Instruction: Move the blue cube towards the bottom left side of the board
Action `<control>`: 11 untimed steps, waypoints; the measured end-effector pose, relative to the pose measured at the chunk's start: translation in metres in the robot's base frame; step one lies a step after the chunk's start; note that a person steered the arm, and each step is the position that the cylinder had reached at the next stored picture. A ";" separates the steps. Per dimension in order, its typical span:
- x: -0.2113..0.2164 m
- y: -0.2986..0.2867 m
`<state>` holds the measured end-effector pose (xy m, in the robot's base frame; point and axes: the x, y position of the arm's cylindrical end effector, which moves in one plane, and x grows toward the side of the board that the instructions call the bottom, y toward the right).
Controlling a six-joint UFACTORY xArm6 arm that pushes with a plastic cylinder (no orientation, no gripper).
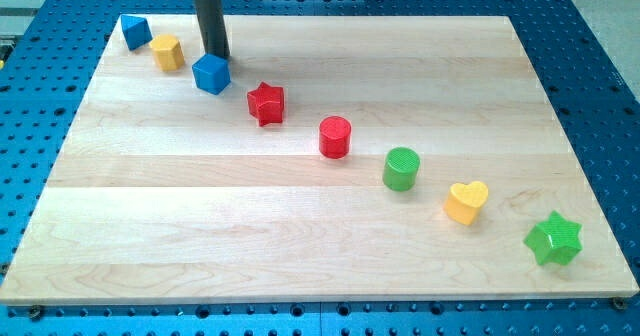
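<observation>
Near the board's [300,276] top-left corner, your rod's tip [218,55] touched the blue cube [211,74] from its top side, seemingly placed for pushing it toward the bottom-left; you had no claw to open or close.

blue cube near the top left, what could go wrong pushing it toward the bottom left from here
1. My tip sits just behind the blue cube, slightly toward the view's right. An off-centre push may spin the cube or let it slip sideways instead of going down-left.
2. The yellow block and the other blue block lie close on the view's left; swinging the rod around the cube could knock them.
3. The red star sits close at lower right; a cube sliding that way could bump it.
</observation>
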<state>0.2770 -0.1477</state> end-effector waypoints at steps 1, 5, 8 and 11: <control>0.016 -0.031; 0.004 0.044; 0.176 -0.012; 0.275 0.024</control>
